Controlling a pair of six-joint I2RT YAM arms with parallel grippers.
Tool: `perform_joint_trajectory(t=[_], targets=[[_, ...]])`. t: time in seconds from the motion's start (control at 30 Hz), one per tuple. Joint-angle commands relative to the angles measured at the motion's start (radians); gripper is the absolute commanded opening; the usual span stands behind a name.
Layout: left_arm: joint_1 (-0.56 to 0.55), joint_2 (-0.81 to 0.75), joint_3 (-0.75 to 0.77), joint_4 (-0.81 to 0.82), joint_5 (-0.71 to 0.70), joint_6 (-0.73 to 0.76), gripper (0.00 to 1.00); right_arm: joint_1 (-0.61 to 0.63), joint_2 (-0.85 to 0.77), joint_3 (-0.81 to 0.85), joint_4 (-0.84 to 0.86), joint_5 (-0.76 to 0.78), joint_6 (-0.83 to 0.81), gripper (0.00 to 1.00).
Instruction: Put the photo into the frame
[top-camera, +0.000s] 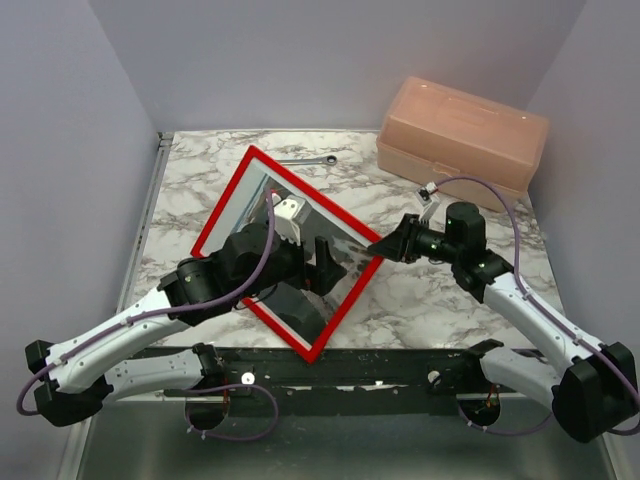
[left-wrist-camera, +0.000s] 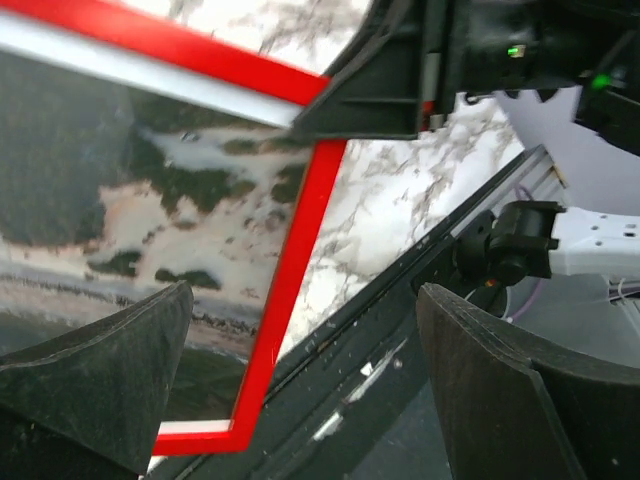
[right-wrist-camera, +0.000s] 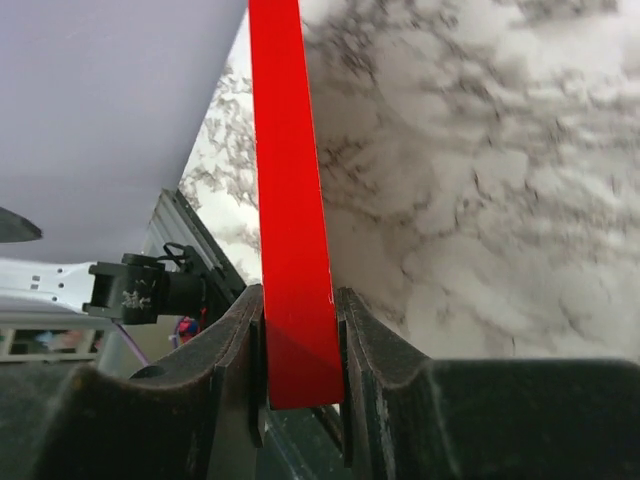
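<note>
The red frame (top-camera: 226, 203) is held up as a diamond above the marble table. The photo (left-wrist-camera: 150, 200), a grey-green blurry print with a white edge, shows inside its opening. My right gripper (top-camera: 385, 248) is shut on the frame's right corner; in the right wrist view both pads press the red strip (right-wrist-camera: 285, 200) between them (right-wrist-camera: 300, 350). My left gripper (top-camera: 315, 285) hovers open over the frame's near right side. In the left wrist view its wide-apart fingers (left-wrist-camera: 100, 380) straddle the frame's red edge (left-wrist-camera: 290, 260) and the near corner, touching nothing.
A pink plastic box (top-camera: 462, 130) stands at the back right. A small metal wrench (top-camera: 310, 160) lies behind the frame's far corner. The black rail (top-camera: 400, 365) runs along the table's near edge, close to the frame's near corner.
</note>
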Motion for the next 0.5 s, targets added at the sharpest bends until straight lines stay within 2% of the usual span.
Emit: perform_joint_trajectory(t=[0.0, 0.2, 0.47], targets=[[0.080, 0.037, -0.082, -0.029, 0.106, -0.213, 0.95, -0.040, -0.043, -0.101, -0.048, 0.093, 0.054, 0.01], [0.160, 0.078, -0.246, 0.035, 0.211, -0.309, 0.95, -0.093, -0.052, -0.221, -0.049, 0.149, 0.080, 0.01], [0.230, 0.085, -0.369, 0.039, 0.217, -0.349, 0.97, -0.140, 0.014, -0.294, -0.055, 0.207, 0.066, 0.01]])
